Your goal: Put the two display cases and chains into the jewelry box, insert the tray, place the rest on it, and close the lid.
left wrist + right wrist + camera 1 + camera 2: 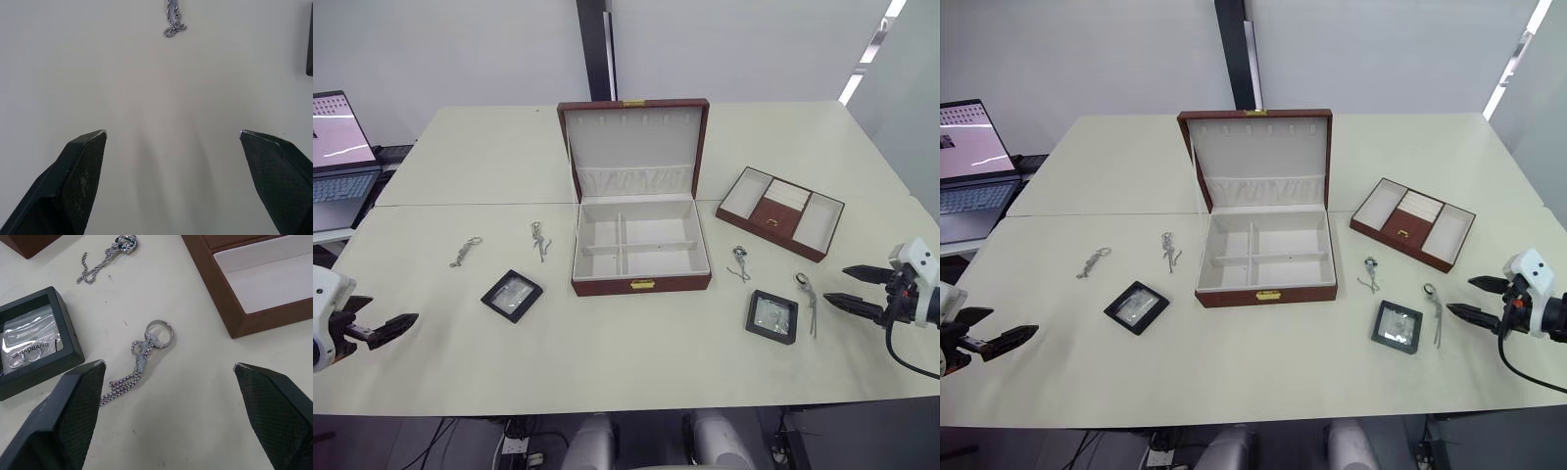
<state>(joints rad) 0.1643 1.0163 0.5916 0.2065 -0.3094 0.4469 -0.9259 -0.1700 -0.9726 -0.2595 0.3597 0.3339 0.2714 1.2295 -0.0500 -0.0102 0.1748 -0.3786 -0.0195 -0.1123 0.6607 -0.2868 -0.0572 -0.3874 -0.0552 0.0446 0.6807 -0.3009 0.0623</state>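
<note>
Grippers both spread, empty: left gripper (384,330) lower left, right gripper (862,290) lower right beside chain (139,361). Jewelry box (641,245) open, centre. Risk: thin chain slipping from the fingertips.

Beside the surface (607,343), each arm is ending in a white, rounded wrist housing carrying a pincer of two black fingers. The left pincer (399,326) and right pincer (849,287) are showing tapered, matte, finely textured fingers (73,411). A black cable is looping under the right wrist.
</note>
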